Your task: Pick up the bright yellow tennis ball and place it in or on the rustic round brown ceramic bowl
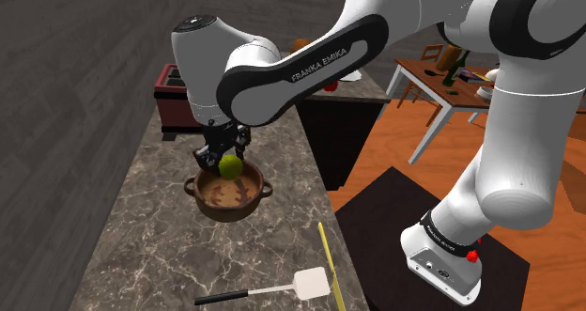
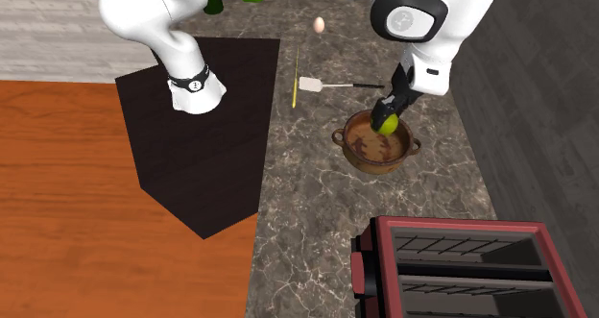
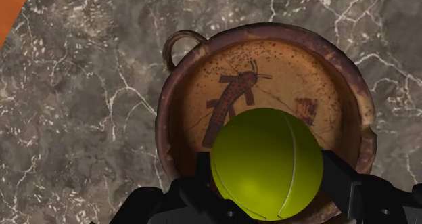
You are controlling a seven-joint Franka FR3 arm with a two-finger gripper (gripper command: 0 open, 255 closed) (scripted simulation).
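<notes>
My black gripper (image 1: 227,163) is shut on a yellow-green tennis ball (image 1: 229,165), holding it just above the brown two-handled bowl (image 1: 199,194) on the marble counter. In the wrist view the ball (image 3: 266,163) sits clasped between both fingers (image 3: 338,182), directly over the bowl's painted inside (image 3: 297,87). The second exterior view shows the gripper (image 2: 388,117) with the ball (image 2: 387,123) hanging over the bowl's (image 2: 363,157) inside.
A white spatula with a black handle (image 1: 282,288) and a thin yellow stick (image 1: 326,262) lie on the counter near its front edge. A red-and-black toaster (image 2: 461,268) stands at the far end by the wall. An egg (image 2: 319,24) rests beyond the spatula.
</notes>
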